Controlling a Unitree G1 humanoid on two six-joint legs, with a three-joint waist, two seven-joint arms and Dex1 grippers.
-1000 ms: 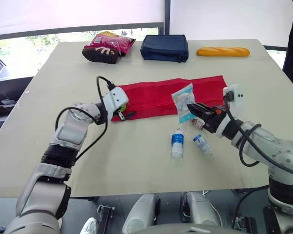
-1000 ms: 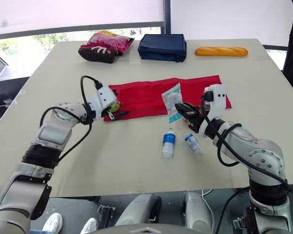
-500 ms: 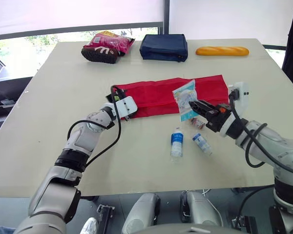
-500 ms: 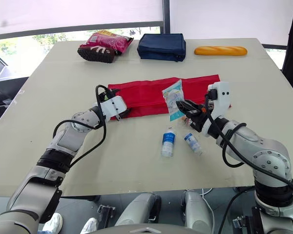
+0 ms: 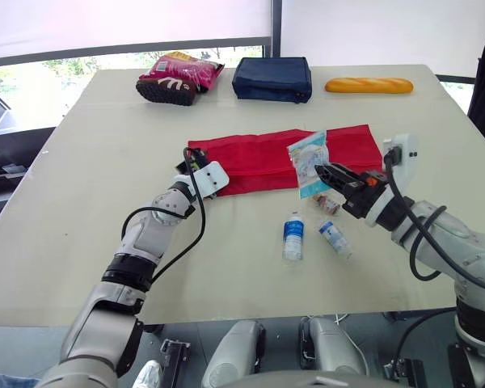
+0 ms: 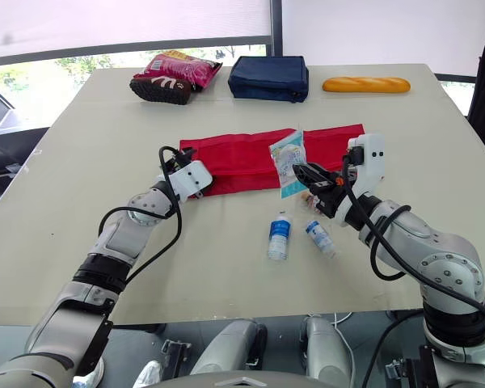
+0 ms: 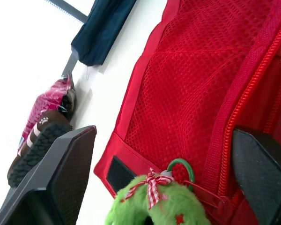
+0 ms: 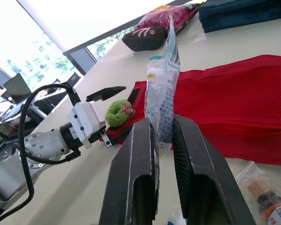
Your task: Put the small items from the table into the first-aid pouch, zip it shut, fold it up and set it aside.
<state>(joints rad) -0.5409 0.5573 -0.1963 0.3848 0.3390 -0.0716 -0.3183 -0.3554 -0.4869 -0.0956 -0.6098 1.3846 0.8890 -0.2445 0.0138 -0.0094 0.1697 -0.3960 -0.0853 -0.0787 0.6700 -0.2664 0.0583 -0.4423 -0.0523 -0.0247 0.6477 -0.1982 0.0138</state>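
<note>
The red mesh first-aid pouch (image 5: pixel 267 158) lies flat and unfolded across the table's middle. My left gripper (image 5: pixel 191 164) is at its left end, open, with a green fuzzy charm (image 7: pixel 157 206) on the zipper pull lying between the spread fingers (image 7: pixel 56 173). My right gripper (image 5: pixel 330 175) hovers by the pouch's front edge, shut on a clear plastic packet (image 8: pixel 162 89) that stands upright from its fingertips. On the table in front of the pouch lie a small bottle (image 5: pixel 292 236), a smaller vial (image 5: pixel 334 239) and a little sachet (image 5: pixel 327 204).
Along the far edge sit a navy pouch (image 5: pixel 272 78), a bread loaf (image 5: pixel 369 85) and a pink snack bag with a brown shoe-like item (image 5: pixel 176 78). Open tabletop (image 5: pixel 105 162) spreads to the left and near side.
My left gripper has turned and shifted slightly at the pouch's left end. My right gripper has carried the packet slightly up and to the right.
</note>
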